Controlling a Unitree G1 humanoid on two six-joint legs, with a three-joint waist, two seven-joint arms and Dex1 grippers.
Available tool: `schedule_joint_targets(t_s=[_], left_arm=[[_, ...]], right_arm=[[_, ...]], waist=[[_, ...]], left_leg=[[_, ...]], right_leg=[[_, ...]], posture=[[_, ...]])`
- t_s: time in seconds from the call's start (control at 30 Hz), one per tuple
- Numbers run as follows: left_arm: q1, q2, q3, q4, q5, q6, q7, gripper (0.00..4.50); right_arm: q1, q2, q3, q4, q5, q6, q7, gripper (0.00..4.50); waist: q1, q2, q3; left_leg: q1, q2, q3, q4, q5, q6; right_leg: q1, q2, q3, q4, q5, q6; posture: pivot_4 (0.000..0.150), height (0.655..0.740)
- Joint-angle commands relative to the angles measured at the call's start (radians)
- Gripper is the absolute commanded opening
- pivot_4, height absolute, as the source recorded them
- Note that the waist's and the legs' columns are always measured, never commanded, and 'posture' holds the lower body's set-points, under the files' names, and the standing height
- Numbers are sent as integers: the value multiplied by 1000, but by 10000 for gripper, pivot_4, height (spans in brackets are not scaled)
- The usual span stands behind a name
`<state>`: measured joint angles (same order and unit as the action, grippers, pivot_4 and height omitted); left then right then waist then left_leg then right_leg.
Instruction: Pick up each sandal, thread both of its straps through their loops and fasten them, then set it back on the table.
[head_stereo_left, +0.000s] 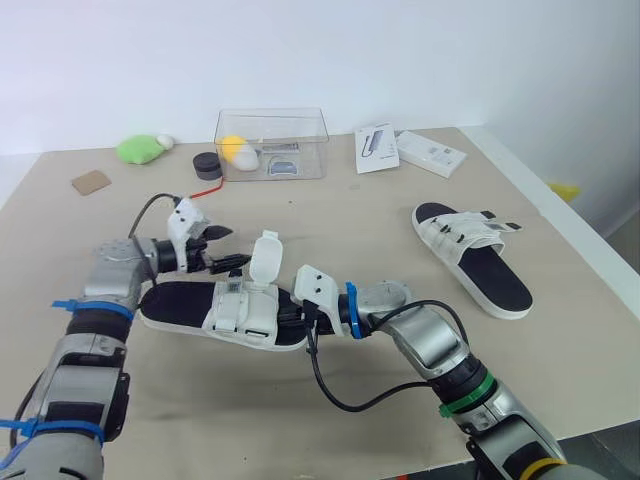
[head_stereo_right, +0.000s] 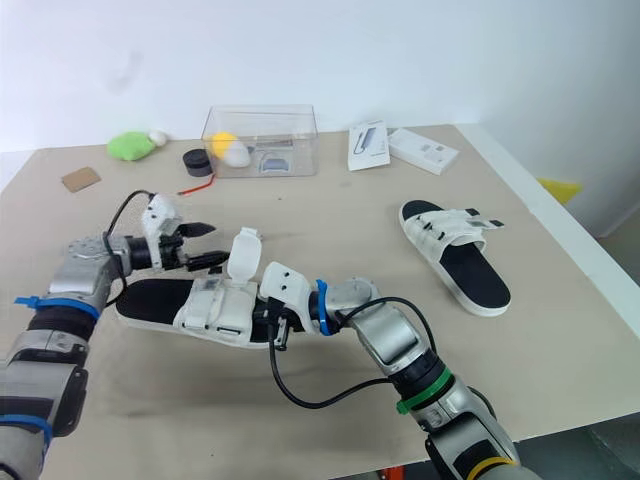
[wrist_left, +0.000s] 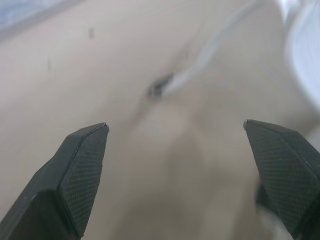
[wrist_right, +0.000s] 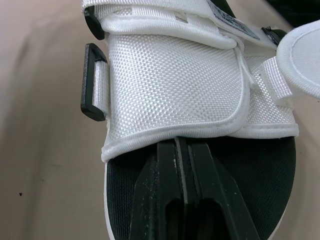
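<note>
Near sandal (head_stereo_left: 222, 312) lies flat on the table (head_stereo_left: 380, 225), close to the robot, white upper over a black footbed. One white strap (head_stereo_left: 265, 256) stands up off the upper, unfastened, its free end in the air. Wrist view shows a black loop (wrist_right: 93, 82) at the side of the upper, with webbing through it.

Left gripper (head_stereo_left: 225, 248) hovers just beyond the sandal near the raised strap. It is released: fingers (wrist_left: 80, 170) spread wide with nothing between them, a blurred white strap with a dark end past the tips.

Right gripper (head_stereo_left: 291, 314) sits low at the sandal, on its right. Its two fingers (wrist_right: 160, 190) are clenched flat together, with their tips tucked under the edge of the white upper, over the footbed. Cannot tell whether any fabric is pinched between them.

Far sandal (head_stereo_left: 470, 255) lies alone, well off to the right near the table's edge, with its straps lying across the upper.

Back of the table:
- clear plastic box (head_stereo_left: 272, 125) with a yellow object (head_stereo_left: 235, 150) inside
- green lump (head_stereo_left: 140, 149) to the box's left
- small black cylinder (head_stereo_left: 207, 165) just beside the box
- brown card piece (head_stereo_left: 91, 182) towards the left edge
- two white packets (head_stereo_left: 378, 148) lying flat to the box's right
</note>
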<state>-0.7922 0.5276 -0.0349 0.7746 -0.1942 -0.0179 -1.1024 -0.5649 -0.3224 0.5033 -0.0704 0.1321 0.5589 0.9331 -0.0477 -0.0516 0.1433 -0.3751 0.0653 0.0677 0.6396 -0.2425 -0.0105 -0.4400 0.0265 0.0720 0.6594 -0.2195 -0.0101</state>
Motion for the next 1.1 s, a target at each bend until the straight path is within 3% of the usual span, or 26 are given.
schedule_joint_targets(t_s=[0.03,0.3,0.33,0.43,0.5,0.63,0.73,0.83,0.97,1.1], left_arm=[[-47,-29,-16,47,60,-127,45,44675],[-120,-91,-61,194,174,-298,125,44675],[-124,-94,-59,204,175,-307,126,42312],[-127,-99,-60,224,181,-325,116,32275],[-127,-98,-60,237,189,-342,120,20227],[-129,-96,-58,246,203,-390,137,444],[-138,-92,-57,244,216,-478,172,444],[-134,-57,-67,190,283,-756,272,444],[-101,23,-95,140,474,-1111,484,444],[-53,86,-16,46,675,-1368,693,444]], right_arm=[[16,-8,34,42,-33,17,-4,0],[24,-8,28,30,-31,30,-18,0],[25,-8,29,28,-31,30,-19,0],[25,-10,28,27,-33,28,-19,0],[26,-11,28,27,-33,27,-20,0],[26,-10,28,29,-33,26,-23,0],[24,-8,28,32,-35,23,-24,0],[23,-12,30,31,-36,19,-22,0],[26,-18,31,26,-34,19,-19,0],[27,-24,33,22,-33,20,-14,0]], waist=[[-1,0,0],[-1,0,0],[-1,0,0],[-1,0,0],[-1,0,0],[-1,0,0],[-1,0,0],[0,0,0],[0,0,0],[2,0,0]], left_leg=[[0,0,0,0,0,0],[0,0,0,0,0,0],[0,0,0,0,0,0],[0,0,0,0,0,0],[0,0,0,0,0,0],[0,0,0,0,0,0],[0,0,0,0,0,0],[0,0,0,0,0,0],[1,1,0,-1,0,0],[1,1,4,-1,0,0]], right_leg=[[0,0,0,0,0,0],[0,1,0,0,0,0],[0,1,0,0,0,0],[0,1,0,0,0,0],[0,1,0,0,0,0],[0,1,0,0,0,0],[0,1,0,0,0,0],[0,1,0,1,0,0],[0,0,1,1,0,0],[0,-3,1,1,0,1]], posture=[[1500,7400],[1500,7400],[1500,7400],[1500,7400],[1500,7400],[1500,7400],[1500,7400],[1500,7400],[1500,7400],[1500,7400]])
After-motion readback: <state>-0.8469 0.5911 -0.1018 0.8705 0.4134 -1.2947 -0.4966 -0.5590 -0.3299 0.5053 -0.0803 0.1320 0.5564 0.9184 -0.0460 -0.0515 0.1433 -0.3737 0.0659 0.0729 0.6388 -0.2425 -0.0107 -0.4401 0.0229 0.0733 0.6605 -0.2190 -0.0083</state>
